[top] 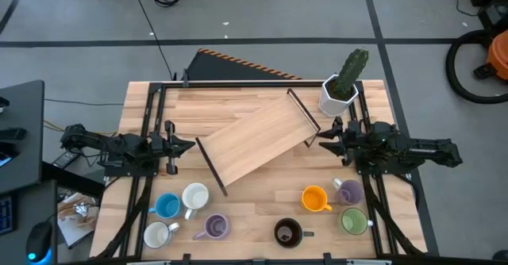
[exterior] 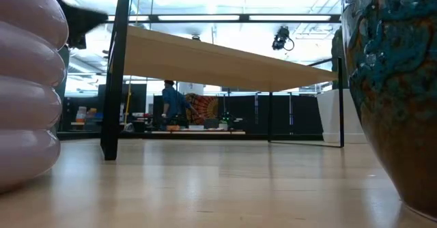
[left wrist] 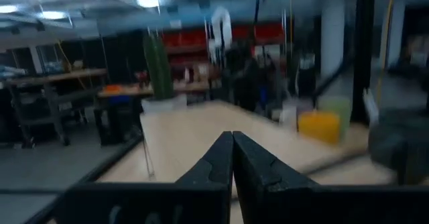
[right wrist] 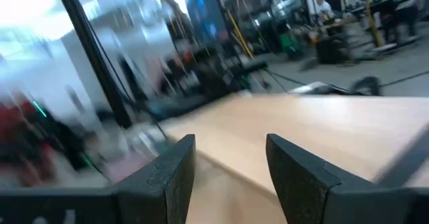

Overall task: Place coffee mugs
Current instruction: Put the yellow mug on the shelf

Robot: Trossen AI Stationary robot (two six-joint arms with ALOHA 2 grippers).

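Eight mugs stand on their bases along the table's near edge in the high view: blue (top: 167, 206), two white (top: 194, 196) (top: 156, 235), lavender (top: 214, 227), dark brown (top: 287, 232), orange (top: 315, 198), a second lavender (top: 348, 190) and green (top: 354, 220). My left gripper (top: 189, 144) hovers at the table's left, above the blue and white mugs, shut and holding nothing (left wrist: 232, 158). My right gripper (top: 324, 136) hovers at the right, beyond the orange mug, open and holding nothing (right wrist: 228, 167). The low view shows a lavender mug (exterior: 27, 84) and the dark glazed mug (exterior: 396, 84) close up.
A low wooden shelf on black legs (top: 258, 142) stands askew in the table's middle, between the two grippers. A white faceted pot with a cactus (top: 340, 90) sits at the far right corner, close to my right gripper. Black frame rails run along both sides of the table.
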